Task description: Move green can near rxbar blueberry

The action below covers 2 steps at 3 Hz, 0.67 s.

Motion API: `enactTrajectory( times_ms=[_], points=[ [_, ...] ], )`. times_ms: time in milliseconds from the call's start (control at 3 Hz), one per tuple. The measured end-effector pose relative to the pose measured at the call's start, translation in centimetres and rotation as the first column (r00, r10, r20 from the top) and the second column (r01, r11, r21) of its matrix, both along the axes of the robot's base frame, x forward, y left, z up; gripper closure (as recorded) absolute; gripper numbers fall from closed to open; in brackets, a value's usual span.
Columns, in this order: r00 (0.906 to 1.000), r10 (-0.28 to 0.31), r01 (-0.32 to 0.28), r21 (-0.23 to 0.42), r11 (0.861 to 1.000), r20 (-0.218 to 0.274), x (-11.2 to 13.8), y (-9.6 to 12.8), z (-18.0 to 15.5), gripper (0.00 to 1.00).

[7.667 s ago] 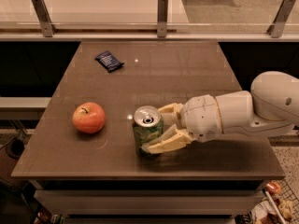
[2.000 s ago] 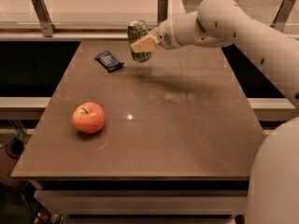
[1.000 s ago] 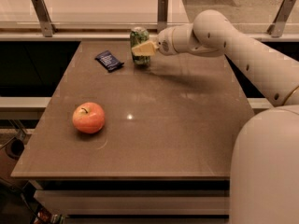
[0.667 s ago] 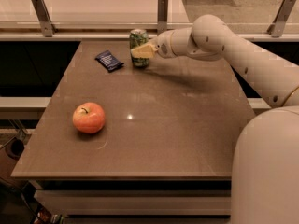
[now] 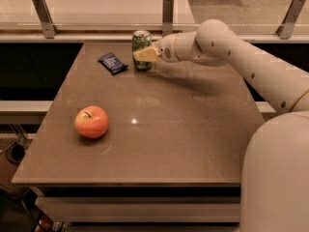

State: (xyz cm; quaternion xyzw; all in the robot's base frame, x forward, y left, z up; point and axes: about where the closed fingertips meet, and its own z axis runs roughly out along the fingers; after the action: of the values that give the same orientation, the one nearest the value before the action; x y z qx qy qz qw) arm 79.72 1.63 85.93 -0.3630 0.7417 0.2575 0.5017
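The green can (image 5: pixel 140 41) stands upright on the brown table (image 5: pixel 183 129) at its far edge, just right of the rxbar blueberry (image 5: pixel 112 63), a dark navy wrapper lying flat. A small gap separates can and bar. My gripper (image 5: pixel 143 54) reaches in from the right at the end of the white arm and is opening around the green can, with one tan finger (image 5: pixel 147 55) across the can's front. The can's bottom rests on the table or just above it.
A red apple (image 5: pixel 91 122) sits at the front left of the table. A glass rail with metal posts (image 5: pixel 167 11) runs behind the table's far edge. My white arm (image 5: pixel 251 66) spans the right side of the table.
The gripper has carried the can from the table's front to the far edge and lowered it beside the rxbar. Now it is holding still and starting to open.
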Motion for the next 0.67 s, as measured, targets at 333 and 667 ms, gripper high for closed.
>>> enactTrajectory(
  times_ms=[333,667],
  points=[
    [1.0,0.004,-0.004,0.0,1.0,-0.002,-0.02,0.3,-0.13,0.59],
    [1.0,0.004,-0.004,0.001,1.0,-0.002,-0.02,0.32,-0.08,0.36]
  ],
)
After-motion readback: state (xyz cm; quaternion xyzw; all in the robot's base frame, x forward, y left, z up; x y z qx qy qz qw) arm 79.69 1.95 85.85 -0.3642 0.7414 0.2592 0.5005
